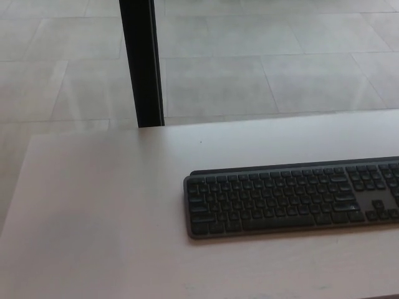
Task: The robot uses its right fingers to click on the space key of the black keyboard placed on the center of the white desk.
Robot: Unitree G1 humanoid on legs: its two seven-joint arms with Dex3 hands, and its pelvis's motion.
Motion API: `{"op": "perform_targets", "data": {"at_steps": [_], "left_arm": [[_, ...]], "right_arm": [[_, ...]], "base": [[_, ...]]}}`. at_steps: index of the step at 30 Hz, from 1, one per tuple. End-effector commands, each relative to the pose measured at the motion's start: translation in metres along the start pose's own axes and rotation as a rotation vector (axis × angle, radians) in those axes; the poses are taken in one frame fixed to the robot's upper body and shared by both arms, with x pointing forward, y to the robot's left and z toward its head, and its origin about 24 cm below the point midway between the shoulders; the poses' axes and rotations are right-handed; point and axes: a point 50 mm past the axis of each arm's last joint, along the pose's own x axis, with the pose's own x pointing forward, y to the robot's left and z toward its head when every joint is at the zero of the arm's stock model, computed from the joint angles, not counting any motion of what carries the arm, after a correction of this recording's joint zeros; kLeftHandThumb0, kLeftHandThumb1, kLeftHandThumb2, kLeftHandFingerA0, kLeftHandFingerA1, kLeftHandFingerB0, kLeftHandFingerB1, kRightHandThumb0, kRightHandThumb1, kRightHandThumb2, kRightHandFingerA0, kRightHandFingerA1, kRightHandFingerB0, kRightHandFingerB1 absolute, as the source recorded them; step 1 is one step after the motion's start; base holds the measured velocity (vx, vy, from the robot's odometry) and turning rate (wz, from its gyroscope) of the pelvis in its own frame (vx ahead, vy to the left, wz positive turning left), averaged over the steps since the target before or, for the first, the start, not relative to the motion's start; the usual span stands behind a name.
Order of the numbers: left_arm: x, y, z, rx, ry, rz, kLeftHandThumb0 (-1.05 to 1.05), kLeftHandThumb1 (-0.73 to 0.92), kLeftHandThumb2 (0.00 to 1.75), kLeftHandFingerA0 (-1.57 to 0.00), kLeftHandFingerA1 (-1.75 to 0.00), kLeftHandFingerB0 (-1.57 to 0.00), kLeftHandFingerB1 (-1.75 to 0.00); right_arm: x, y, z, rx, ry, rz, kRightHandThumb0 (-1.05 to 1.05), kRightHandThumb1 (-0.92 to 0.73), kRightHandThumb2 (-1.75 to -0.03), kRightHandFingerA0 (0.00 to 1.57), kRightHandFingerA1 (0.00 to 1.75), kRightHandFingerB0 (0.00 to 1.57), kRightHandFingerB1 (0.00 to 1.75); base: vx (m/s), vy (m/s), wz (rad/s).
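The place looks like an office or a lab workspace. A white desk [93, 205] carries a black keyboard [293, 198] toward 4 o'clock. Beyond the desk's far edge, at 12 o'clock, lies a floor [262, 62] of large grey tiles, with a black post [141, 62] rising at 11 o'clock.
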Motion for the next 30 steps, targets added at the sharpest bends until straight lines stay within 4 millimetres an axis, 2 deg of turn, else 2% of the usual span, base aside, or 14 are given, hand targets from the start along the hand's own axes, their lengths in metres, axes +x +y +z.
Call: {"op": "perform_targets", "data": {"at_steps": [1, 4, 5, 7, 8, 9, 12, 13, 17, 23, 25, 26, 27, 30], "left_arm": [[0.001, 0.007, 0.007, -0.005, -0.034, 0.024, -0.42, 0.52, 0.55, -0.82, -0.88, -0.85, -0.58], [0.001, 0.007, 0.007, -0.014, -0.028, 0.028, -0.43, 0.5, 0.55, -0.82, -0.86, -0.86, -0.58], [0.002, 0.007, 0.007, -0.027, -0.021, 0.029, -0.43, 0.4, 0.85, -0.82, -0.89, -0.78, -0.72], [0.002, 0.007, 0.007, -0.033, -0.021, 0.026, -0.43, 0.4, 0.85, -0.82, -0.89, -0.78, -0.72], [0.002, 0.007, 0.007, -0.034, -0.02, 0.027, -0.44, 0.51, 0.55, -0.84, -0.88, -0.85, -0.58], [0.001, 0.007, 0.007, -0.007, -0.029, 0.028, -0.45, 0.4, 0.86, -0.81, -0.89, -0.79, -0.72], [0.001, 0.007, 0.008, 0.013, -0.039, 0.029, -0.46, 0.41, 0.86, -0.81, -0.91, -0.79, -0.72], [0.001, 0.007, 0.009, 0.011, -0.041, 0.024, -0.42, 0.51, 0.55, -0.82, -0.88, -0.84, -0.6], [0.002, 0.007, 0.009, 0.005, -0.037, 0.024, -0.41, 0.53, 0.55, -0.8, -0.87, -0.82, -0.58], [0.001, 0.008, 0.008, 0.003, -0.037, 0.024, -0.42, 0.52, 0.55, -0.8, -0.87, -0.81, -0.58], [0.001, 0.008, 0.008, -0.014, -0.036, 0.021, -0.41, 0.52, 0.55, -0.79, -0.91, -0.81, -0.6], [0.001, 0.008, 0.008, -0.008, -0.037, 0.025, -0.44, 0.51, 0.55, -0.86, -0.94, -0.83, -0.58], [0.001, 0.008, 0.008, -0.007, -0.038, 0.033, -0.43, 0.4, 0.85, -0.81, -0.9, -0.77, -0.72], [0.002, 0.007, 0.009, 0.006, -0.04, 0.032, -0.44, 0.41, 0.86, -0.83, -0.92, -0.77, -0.72]], "right_arm": [[0.002, 0.036, 0.044, 0.08, -0.075, 0.083, -0.66, -0.5, -0.56, 1.12, 0.76, 0.79, 0.56], [-0.004, 0.054, 0.053, 0.086, -0.105, 0.143, -0.56, -0.55, -0.57, 0.93, 0.77, 0.76, 0.5], [-0.013, 0.074, 0.061, 0.068, -0.145, 0.224, -0.48, -0.57, -0.57, 0.93, 0.8, 0.69, 0.48], [-0.02, 0.086, 0.064, 0.041, -0.165, 0.258, -0.48, -0.57, -0.57, 0.93, 0.8, 0.69, 0.48], [-0.03, 0.106, 0.064, 0.089, -0.139, 0.355, -0.37, -0.59, -0.56, 0.86, 0.88, 0.62, 0.48], [-0.039, 0.118, 0.063, -0.004, -0.161, 0.414, -0.34, -0.63, -0.58, 0.9, 0.83, 0.6, 0.45], [-0.053, 0.135, 0.058, -0.077, -0.173, 0.518, -0.31, -0.62, -0.58, 0.87, 0.82, 0.56, 0.44], [-0.06, 0.142, 0.055, -0.098, -0.175, 0.569, -0.3, -0.61, -0.57, 0.9, 0.86, 0.57, 0.44], [-0.101, 0.175, 0.028, -0.25, -0.216, 0.784, -0.29, -0.58, -0.57, 0.93, 1.04, 0.62, 0.46], [-0.124, 0.184, -0.018, -0.493, -0.246, 0.97, -0.35, -0.54, -0.56, 0.91, 1.19, 0.67, 0.44], [-0.131, 0.186, -0.027, -0.534, -0.256, 1.012, -0.36, -0.44, -0.83, 0.95, 1.14, 0.61, 0.6], [-0.133, 0.187, -0.031, -0.564, -0.269, 1.036, -0.31, -0.53, -0.57, 0.88, 1.34, 0.69, 0.46], [-0.136, 0.189, -0.037, -0.601, -0.275, 1.065, -0.39, -0.43, -0.82, 0.98, 1.23, 0.63, 0.61], [-0.141, 0.189, -0.045, -0.672, -0.277, 1.092, -0.32, -0.54, -0.58, 0.84, 1.38, 0.69, 0.45]], "base": [[0.0, 0.0, 0.0], [0.0, 0.0, 0.0], [0.0, 0.0, 0.0], [0.0, 0.0, 0.0], [0.0, 0.0, 0.0], [0.0, 0.0, 0.0], [0.0, 0.0, 0.0], [0.0, 0.0, 0.0], [0.0, 0.0, 0.0], [0.0, 0.0, 0.0], [0.0, 0.0, 0.0], [0.0, 0.0, 0.0], [0.0, 0.0, 0.0], [0.0, 0.0, 0.0]]}}
